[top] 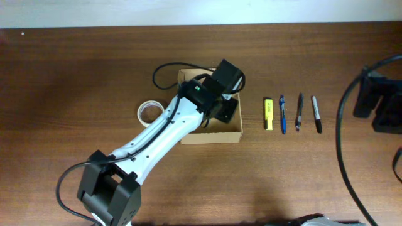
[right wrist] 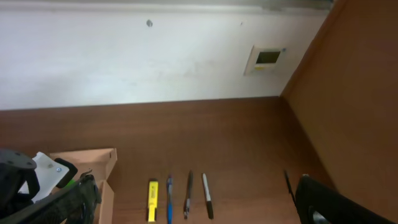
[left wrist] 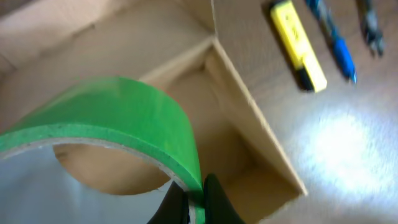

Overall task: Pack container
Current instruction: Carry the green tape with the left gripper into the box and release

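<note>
Currently the left claw is clamped on the wall of a green tape roll, one finger on each side of the band; the roll hangs tilted over the open interior of the container. Overhead: container sits near the middle of the counter, top open, with the left arm reaching over it from the near-left. A pale tape roll lies flat just left of the container. To its right, in a row and apart from one another: yellow highlighter, blue pen, dark pen, black marker. Right claw is parked at the far right, well apart from the container; it is wide open.
</note>
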Motion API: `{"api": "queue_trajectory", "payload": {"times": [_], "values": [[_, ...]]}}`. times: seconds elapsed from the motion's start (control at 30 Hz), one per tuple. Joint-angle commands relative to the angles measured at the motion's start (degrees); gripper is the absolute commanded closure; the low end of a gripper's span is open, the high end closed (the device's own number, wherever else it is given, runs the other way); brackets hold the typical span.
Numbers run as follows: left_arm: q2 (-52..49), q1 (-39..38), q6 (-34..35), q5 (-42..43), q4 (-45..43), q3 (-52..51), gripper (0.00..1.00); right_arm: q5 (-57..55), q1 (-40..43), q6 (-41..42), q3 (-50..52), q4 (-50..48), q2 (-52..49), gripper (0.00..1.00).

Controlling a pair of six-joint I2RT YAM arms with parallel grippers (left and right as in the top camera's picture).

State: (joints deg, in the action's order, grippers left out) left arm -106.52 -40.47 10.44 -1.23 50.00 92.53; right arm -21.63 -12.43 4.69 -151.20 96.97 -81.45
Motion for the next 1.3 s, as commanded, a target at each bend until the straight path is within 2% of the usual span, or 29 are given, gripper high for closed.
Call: {"api": "queue_trajectory", "payload": {"times": [0.0, 0.17, 0.47, 0.6, 0.8, 1.03, 1.07, 1.2, 1.27], "values": [[0.55, -0.42, -2.56, 0.37, 3.54, 0.17, 0.98, -1.36, -0.31, 0.76, 0.92, 0.35, 0.42, 0.01], [0.52, -0.37, -5.25, 0.39, 7.30, -1.22, 0.98, -1.33, -0.31, 0.76, 1.31, 0.35, 0.44, 0.01], [0.46, 0.90, -7.89, 0.39, 5.38, -6.95, 0.98, -0.85, -0.31, 0.79, 1.31, 0.35, 1.18, 0.01], [0.44, 2.14, -8.90, 0.37, 2.95, -9.73, 0.98, 0.17, -0.31, 0.74, 1.31, 0.35, 1.31, 0.01], [0.44, 4.72, -10.10, 0.48, -5.88, -17.38, 0.98, 0.46, -0.33, 0.74, 1.31, 0.35, 1.70, 0.01], [0.33, 6.14, -11.58, 1.70, -9.22, -18.78, 0.98, 1.68, -0.31, 0.74, 1.31, 0.35, 1.70, 0.01], [0.33, 6.12, -11.58, 1.70, -9.38, -18.78, 0.94, 1.68, -0.33, 0.72, 1.31, 0.35, 1.70, 0.01], [0.35, 6.12, -11.85, 1.70, -9.84, -18.75, 0.62, 2.05, -0.31, 0.72, 1.31, 0.35, 1.70, 0.01], [0.35, 6.12, -11.85, 1.75, -9.92, -18.10, 0.55, 2.80, -0.31, 0.72, 1.31, 0.35, 1.70, 0.01]]}}
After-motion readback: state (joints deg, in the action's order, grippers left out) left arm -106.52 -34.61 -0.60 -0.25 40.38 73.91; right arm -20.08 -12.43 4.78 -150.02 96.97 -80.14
